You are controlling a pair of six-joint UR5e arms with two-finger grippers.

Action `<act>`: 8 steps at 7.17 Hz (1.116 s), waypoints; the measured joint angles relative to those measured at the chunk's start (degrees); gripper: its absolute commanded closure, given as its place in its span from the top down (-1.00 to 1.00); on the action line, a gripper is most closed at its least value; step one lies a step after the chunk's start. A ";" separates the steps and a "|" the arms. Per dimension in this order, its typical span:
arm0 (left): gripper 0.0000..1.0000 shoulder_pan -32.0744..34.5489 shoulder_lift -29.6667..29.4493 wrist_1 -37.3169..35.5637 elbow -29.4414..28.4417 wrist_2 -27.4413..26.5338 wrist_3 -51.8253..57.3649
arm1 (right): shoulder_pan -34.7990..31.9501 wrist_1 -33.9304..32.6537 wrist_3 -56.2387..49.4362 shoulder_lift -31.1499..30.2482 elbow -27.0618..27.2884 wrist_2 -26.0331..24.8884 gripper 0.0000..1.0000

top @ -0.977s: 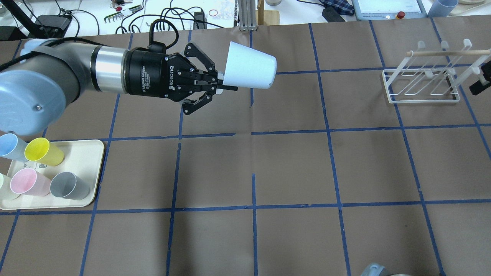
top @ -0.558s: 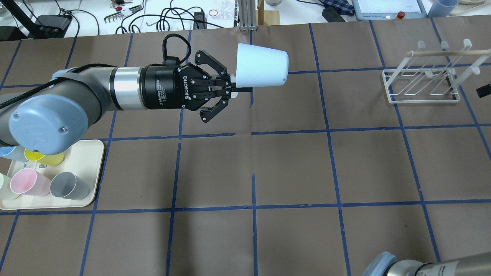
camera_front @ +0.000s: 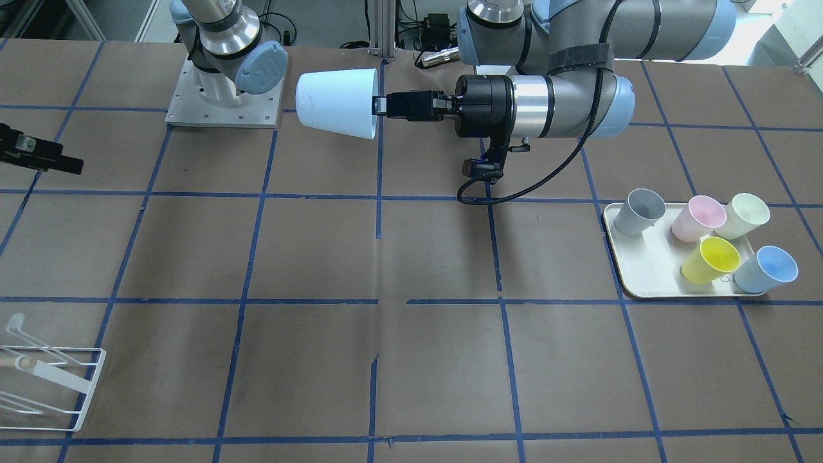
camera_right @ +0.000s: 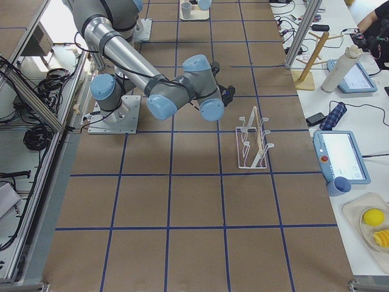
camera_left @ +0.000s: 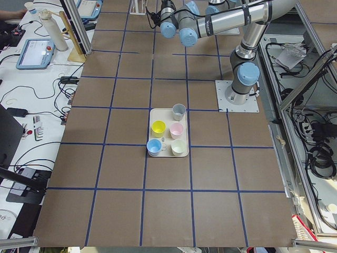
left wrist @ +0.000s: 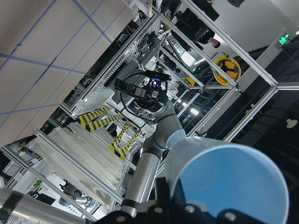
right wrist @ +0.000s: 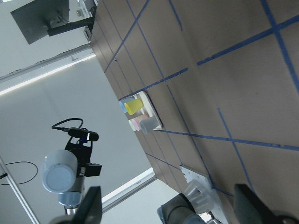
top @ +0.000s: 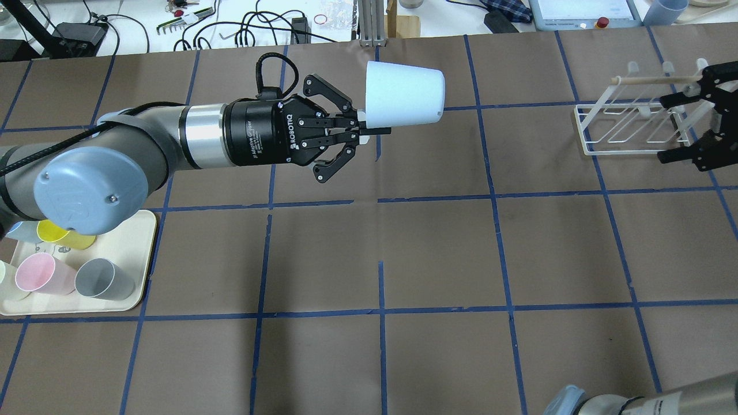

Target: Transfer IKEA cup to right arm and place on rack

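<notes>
My left gripper [top: 369, 129] is shut on the rim of a pale blue IKEA cup [top: 405, 95]. It holds the cup on its side, high over the table's far middle, base pointing right. The cup also shows in the front view [camera_front: 337, 103] and fills the bottom of the left wrist view [left wrist: 229, 186]. My right gripper [top: 671, 128] is open and empty at the right edge, over the right end of the white wire rack [top: 634, 124], well apart from the cup. Its fingers [right wrist: 93, 205] frame the right wrist view. A second pale blue cup [camera_front: 765, 269] stands on the tray.
A cream tray [top: 144, 230] at the near left holds yellow [camera_front: 710, 257], pink [camera_front: 697, 217], grey [camera_front: 636, 211] and cream cups. The left arm's elbow [top: 86, 190] hangs over the tray. A bench with cables and tablets lies beyond the table's far edge.
My left arm has carried the cup further right. My right gripper has come into view at the right edge, open, beside the rack.
</notes>
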State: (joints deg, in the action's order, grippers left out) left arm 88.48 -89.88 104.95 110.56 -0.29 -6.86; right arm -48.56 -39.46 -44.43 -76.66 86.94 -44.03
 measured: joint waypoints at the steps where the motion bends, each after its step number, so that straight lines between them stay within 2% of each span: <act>1: -1.00 0.05 -0.10 -0.01 0.00 0.22 -0.05 | -2.97 3.56 -1.06 -0.91 -0.22 3.86 1.00; 3: -1.00 0.19 -0.16 0.05 0.01 0.32 -0.06 | -9.96 8.21 -2.43 -3.94 -0.34 11.08 1.00; 5: -1.00 0.27 -0.15 0.05 0.01 0.20 -0.04 | -17.11 9.31 -2.38 -6.01 -0.35 16.18 1.00; 6: -1.00 0.29 -0.13 0.02 0.01 0.15 -0.03 | -18.97 9.35 -2.40 -6.74 -0.38 18.36 1.00; 8: -1.00 0.29 -0.12 -0.01 -0.02 0.10 -0.01 | -21.60 9.36 -1.01 -8.24 -0.38 26.59 1.00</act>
State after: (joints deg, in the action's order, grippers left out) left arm 88.77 -90.00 104.94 110.54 -0.19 -6.88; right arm -70.16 -30.10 -45.43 -84.90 86.56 -17.44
